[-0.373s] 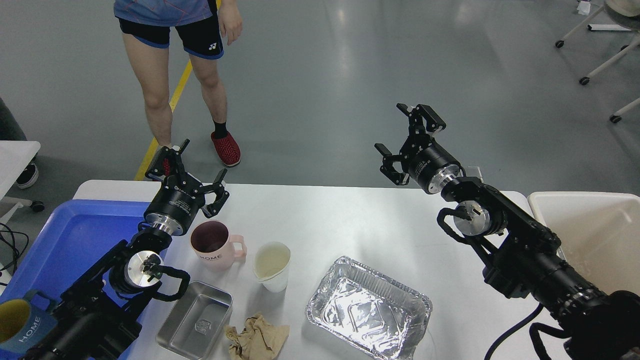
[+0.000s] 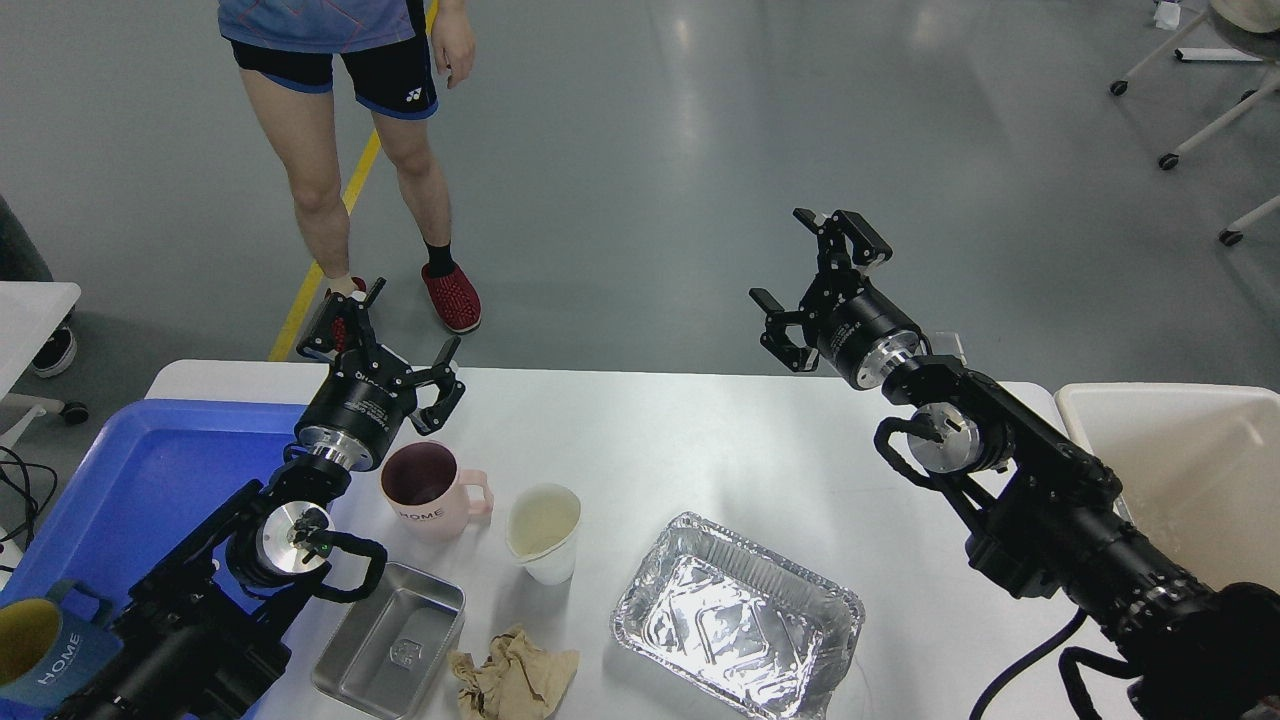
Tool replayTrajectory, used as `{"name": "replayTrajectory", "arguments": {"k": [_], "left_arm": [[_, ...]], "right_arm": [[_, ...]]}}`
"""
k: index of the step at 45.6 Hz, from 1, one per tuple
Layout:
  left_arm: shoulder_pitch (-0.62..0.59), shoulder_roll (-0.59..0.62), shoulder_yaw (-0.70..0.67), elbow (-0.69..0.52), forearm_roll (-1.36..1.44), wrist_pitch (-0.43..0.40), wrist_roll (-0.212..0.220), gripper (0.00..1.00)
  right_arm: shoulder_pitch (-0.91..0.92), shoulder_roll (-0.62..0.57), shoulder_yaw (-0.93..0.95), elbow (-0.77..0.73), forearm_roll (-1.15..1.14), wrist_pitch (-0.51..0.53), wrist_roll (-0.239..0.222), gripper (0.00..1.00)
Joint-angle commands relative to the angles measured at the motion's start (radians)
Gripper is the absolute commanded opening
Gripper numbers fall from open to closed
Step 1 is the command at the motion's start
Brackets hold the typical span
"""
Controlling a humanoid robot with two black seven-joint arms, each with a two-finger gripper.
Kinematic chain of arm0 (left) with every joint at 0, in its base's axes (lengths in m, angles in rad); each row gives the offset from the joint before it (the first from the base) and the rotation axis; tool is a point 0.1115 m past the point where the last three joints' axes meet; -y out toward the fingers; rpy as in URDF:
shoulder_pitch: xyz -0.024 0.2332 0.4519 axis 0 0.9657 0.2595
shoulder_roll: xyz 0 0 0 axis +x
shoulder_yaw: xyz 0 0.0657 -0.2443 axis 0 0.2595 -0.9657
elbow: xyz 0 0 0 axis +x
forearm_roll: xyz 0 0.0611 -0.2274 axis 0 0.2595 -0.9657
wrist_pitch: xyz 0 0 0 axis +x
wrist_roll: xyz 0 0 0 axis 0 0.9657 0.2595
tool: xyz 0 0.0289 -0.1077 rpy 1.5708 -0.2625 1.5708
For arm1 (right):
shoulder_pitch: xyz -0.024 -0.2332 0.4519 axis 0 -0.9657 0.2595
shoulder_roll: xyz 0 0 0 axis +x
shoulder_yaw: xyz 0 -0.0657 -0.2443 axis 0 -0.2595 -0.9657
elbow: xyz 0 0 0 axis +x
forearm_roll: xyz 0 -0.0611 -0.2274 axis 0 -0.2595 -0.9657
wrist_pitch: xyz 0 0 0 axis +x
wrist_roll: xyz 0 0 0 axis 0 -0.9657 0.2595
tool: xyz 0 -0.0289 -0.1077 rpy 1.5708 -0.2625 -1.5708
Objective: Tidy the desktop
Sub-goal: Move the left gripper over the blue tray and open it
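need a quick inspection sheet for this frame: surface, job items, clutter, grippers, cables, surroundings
Surface: white desktop, no spills seen.
Job's things: pink mug upright, white cup upright to its right, steel tray near front edge, foil tray empty.
Clutter: crumpled brown paper between the steel and foil trays.
Grippers: left gripper open, above the desktop's far edge behind the pink mug, holding nothing; right gripper open, raised, holding nothing.
Cables: black cable looping under the right arm; wires at far left.
Surroundings: blue tray left, holding a blue mug; beige bin right; person standing beyond the table.
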Motion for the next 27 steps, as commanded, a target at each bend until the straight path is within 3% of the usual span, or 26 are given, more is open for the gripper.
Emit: {"name": "replayTrajectory", "arguments": {"k": [1,5,12,15,23,25,27], "left_arm": [[-0.002,-0.004,-0.014,0.018,-0.026,0.016,0.004,0.97],[-0.002,-0.023,-0.017,0.018,-0.031,0.024,-0.005,0.97],[0.036,-0.021,-0.063,-0.003,-0.028,0.102,-0.077,0.97],[0.067,-0.006,-0.083,-0.021,-0.029,0.113,-0.085,0.97],[0.103,0.106,-0.069,-0.071,-0.032,0.116,-0.057,0.97],[0.102,0.146,-0.066,-0.08,-0.032,0.118,-0.031,0.97],[0.096,0.203,-0.061,-0.081,-0.032,0.122,0.033,0.97]], "right_arm": [[-0.001,0.0,0.0,0.0,0.0,0.0,0.0,1.0],[-0.001,-0.002,0.0,0.0,0.0,0.0,0.0,1.0],[-0.01,0.0,0.002,0.003,0.0,0.0,0.0,1.0],[-0.019,0.0,0.002,0.006,0.0,-0.002,0.0,1.0],[-0.019,0.0,0.002,0.006,0.0,0.0,0.0,1.0],[-0.018,0.0,0.002,0.004,0.0,0.0,0.0,1.0],[-0.018,0.001,0.002,0.003,-0.002,0.0,0.0,1.0]]}}
